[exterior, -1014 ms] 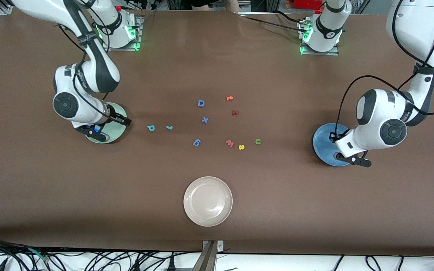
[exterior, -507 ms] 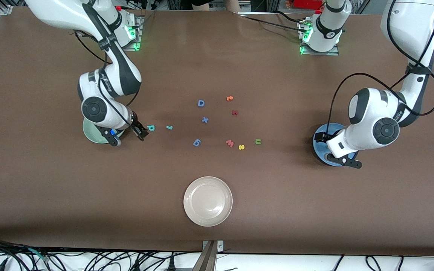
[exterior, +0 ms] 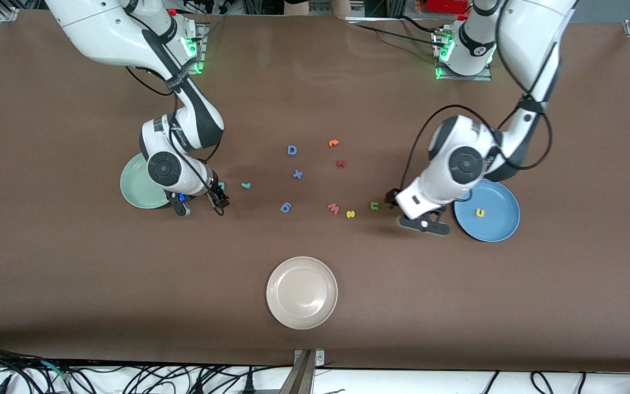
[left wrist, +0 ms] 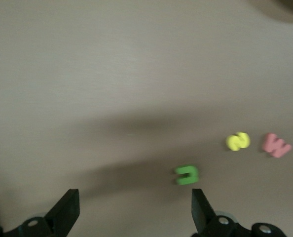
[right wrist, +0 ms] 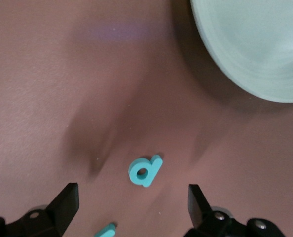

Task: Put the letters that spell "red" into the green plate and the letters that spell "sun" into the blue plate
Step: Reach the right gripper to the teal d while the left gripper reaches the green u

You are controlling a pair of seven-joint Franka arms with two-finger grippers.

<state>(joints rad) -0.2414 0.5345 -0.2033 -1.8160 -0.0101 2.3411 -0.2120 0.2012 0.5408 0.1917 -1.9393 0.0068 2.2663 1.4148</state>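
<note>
Seeing both grippers spread wide, holding nothing.
I see left gripper (left wrist: 131,210) near green "n" (left wrist: 187,175); right gripper (right wrist: 131,207) over teal "d" (right wrist: 145,171).

The teal "d" (right wrist: 145,171) lies flat on the table just ahead of the right gripper (right wrist: 129,207), between its spread fingers, with the thin teal "r" (exterior: 246,185) a little past it. The pale green plate (exterior: 139,191) sits beside that gripper. The olive "n" (left wrist: 187,175) lies flat just before the open left gripper (left wrist: 131,212); the yellow "s" (left wrist: 238,141) is farther on. A yellow "u" (exterior: 479,212) rests in the blue plate (exterior: 498,227). The orange "e" (exterior: 333,143) lies well apart from both.
</note>
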